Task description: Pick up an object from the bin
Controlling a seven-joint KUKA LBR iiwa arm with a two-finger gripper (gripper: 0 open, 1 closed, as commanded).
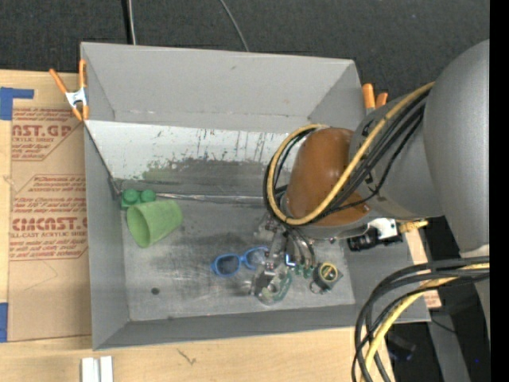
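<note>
Bin (199, 329), grey metal, viewed from above; the arm (457, 142) enters from the right.

Near side, right of centre: the gripper (274, 275) stands low over the floor, close to the front wall. Whether it is apart or closed cannot be told, as its tip merges with the things beneath it. Directly under the tip lies a pale greenish piece (276, 293), seemingly transparent. It cannot be told whether the gripper has hold of it or only touches it.

Just right of the gripper lies a small round dark part (326, 274) with a light ring. Just left of the gripper lies a blue two-ringed item (235, 263), flat on the floor, its right ring reaching the gripper's side.

Above the gripper: the orange-brown cover (322, 173) of the wrist, looped about by yellow and black cables (277, 173).

Farther back, at the left: a green cup (153, 221), lying on its side near the left wall, well apart from the gripper. Touching it on the far side is a small green knobbed piece (136, 198), at the foot of the sloping rear wall.
</note>
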